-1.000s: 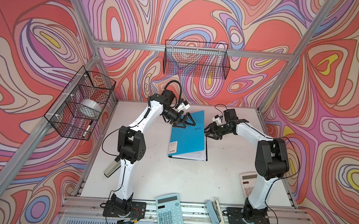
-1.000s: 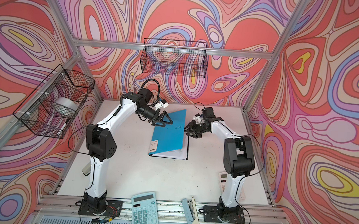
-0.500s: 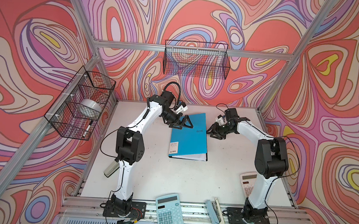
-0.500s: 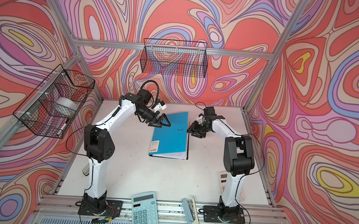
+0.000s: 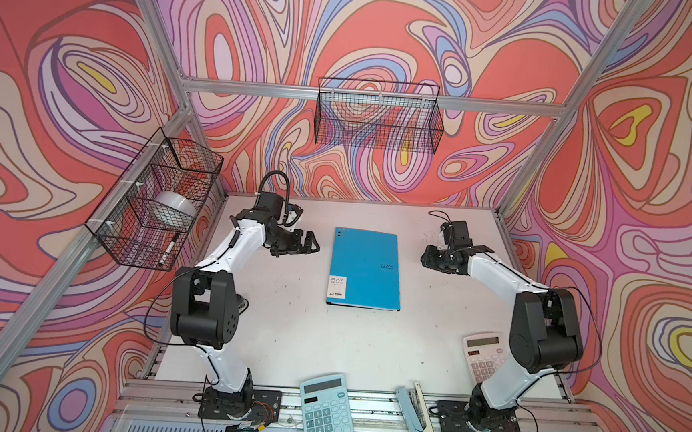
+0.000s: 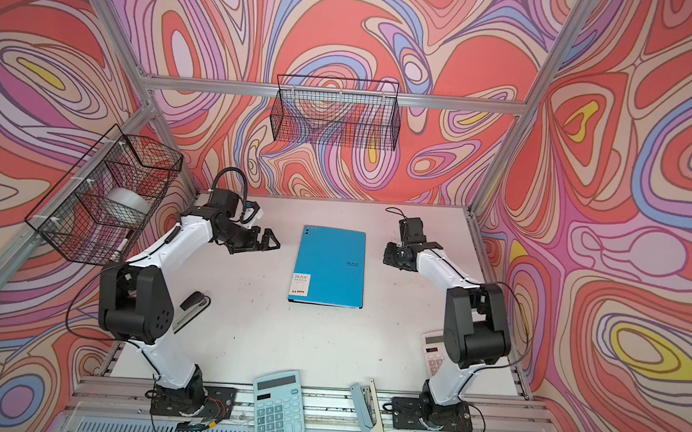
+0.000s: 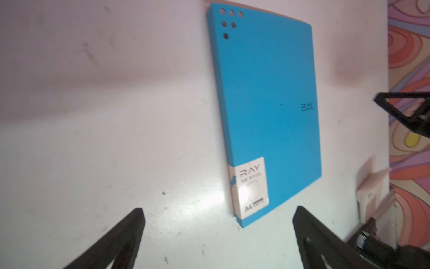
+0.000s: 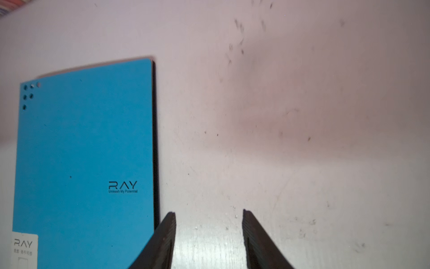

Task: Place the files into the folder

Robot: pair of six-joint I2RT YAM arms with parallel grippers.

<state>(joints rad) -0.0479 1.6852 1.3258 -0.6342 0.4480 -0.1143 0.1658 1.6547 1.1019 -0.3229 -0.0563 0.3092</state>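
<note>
Closed blue folder [image 5: 365, 268] lies flat between the left gripper [image 7: 219, 209], spread wide and empty, and the right gripper [image 8: 209, 213], half-spread, empty. Likely light, stiff, slick; grasp its open edge beside the right gripper.

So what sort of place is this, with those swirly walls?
Most likely a robot training booth staged as an office desk: a left arm and a right arm stand at a white table inside a metal frame, with a blue folder, a teal calculator and a stapler.
</note>
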